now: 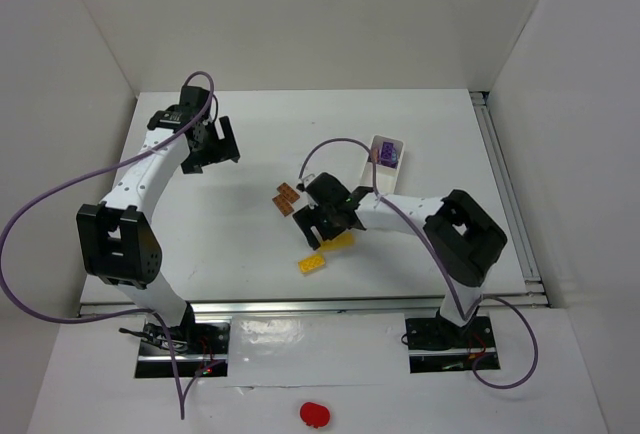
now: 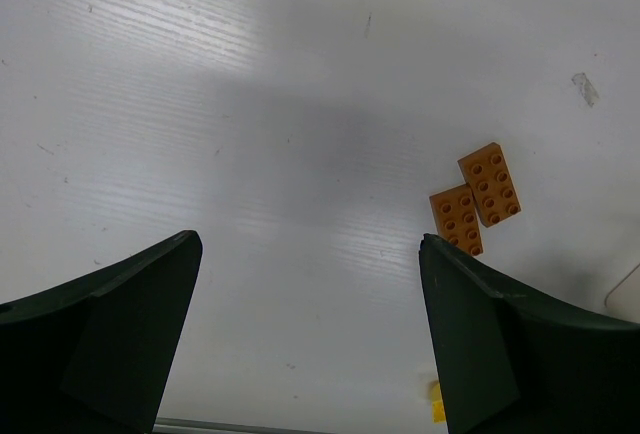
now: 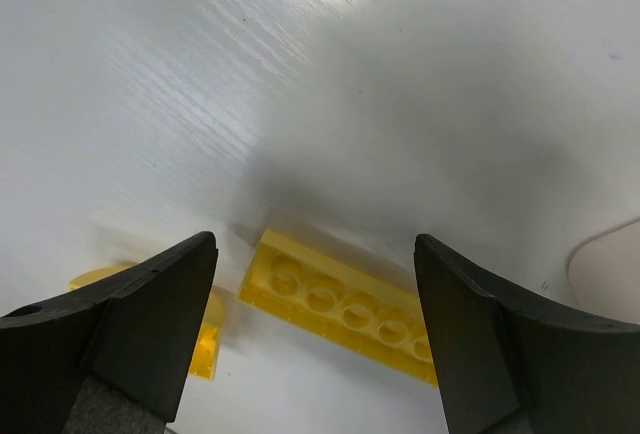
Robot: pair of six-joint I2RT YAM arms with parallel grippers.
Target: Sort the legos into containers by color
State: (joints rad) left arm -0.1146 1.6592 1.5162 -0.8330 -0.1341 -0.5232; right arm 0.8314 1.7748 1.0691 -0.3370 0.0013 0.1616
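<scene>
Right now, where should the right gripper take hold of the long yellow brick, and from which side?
Take the long yellow brick across its two long side walls, near mid-length, from straight above. It lies flat, studs down, running nearly across the open right gripper, so the wrist probably needs turning first. A smaller yellow brick lies close by its end.
</scene>
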